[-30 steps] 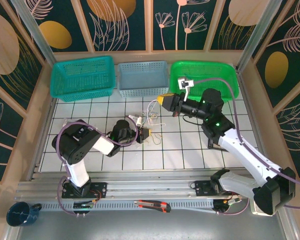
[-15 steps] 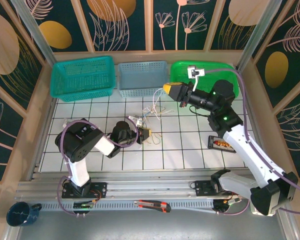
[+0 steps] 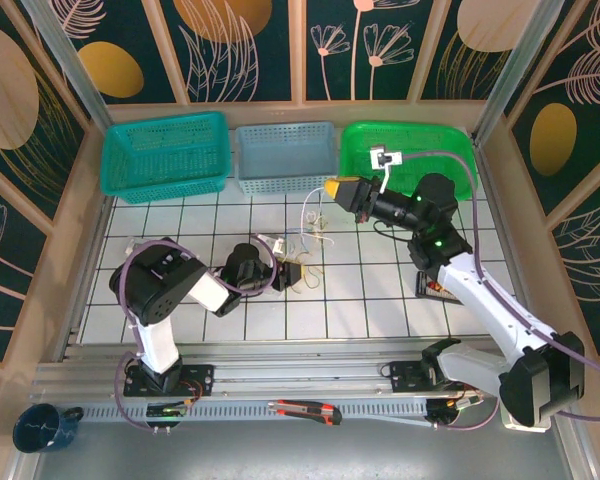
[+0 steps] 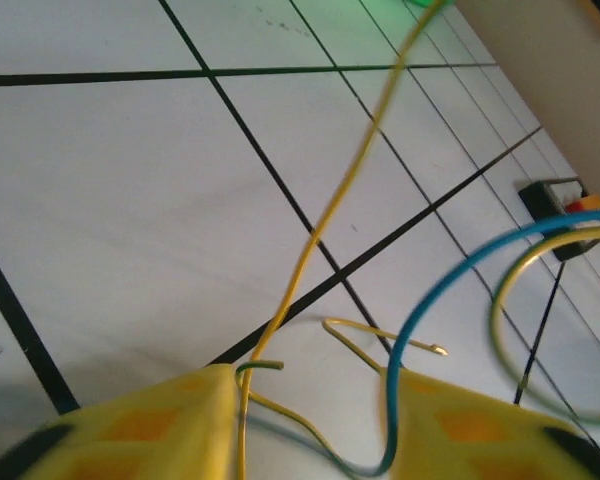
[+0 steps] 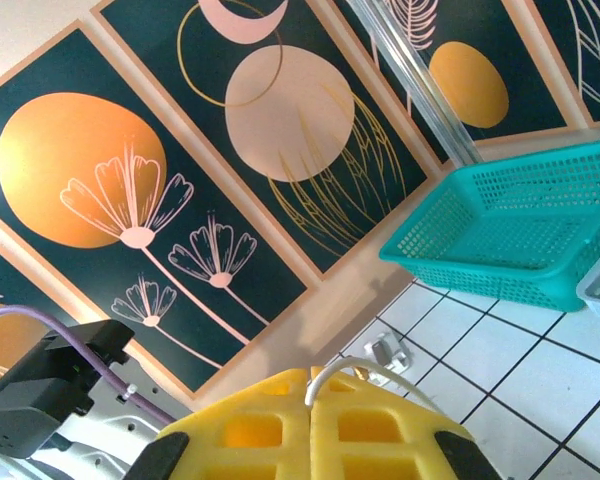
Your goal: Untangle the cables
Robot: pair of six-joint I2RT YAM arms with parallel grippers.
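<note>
The cables (image 3: 302, 240) are a small tangle of thin yellow, white and blue wires on the tiled floor, mid-table. My left gripper (image 3: 280, 272) lies low at the tangle's near-left side. In the left wrist view its yellow fingers (image 4: 130, 430) stand apart, with a yellow wire (image 4: 325, 225) and a blue wire (image 4: 430, 300) running loose through the gap. My right gripper (image 3: 332, 189) hovers above the tangle's far right and is shut on a white wire (image 5: 380, 370), which loops down from its fingertips (image 5: 315, 385) toward the bundle.
Three baskets line the back wall: teal (image 3: 165, 155), grey-blue (image 3: 285, 157) and green (image 3: 405, 150). A small black box (image 3: 435, 288) lies under the right arm. A box cutter (image 3: 305, 408) rests on the front rail and a blue cup (image 3: 40, 428) sits at the near left.
My left gripper has opened and let go of the wires. The right gripper lifted the white wire toward the back, then settled slightly lower and leftward.
</note>
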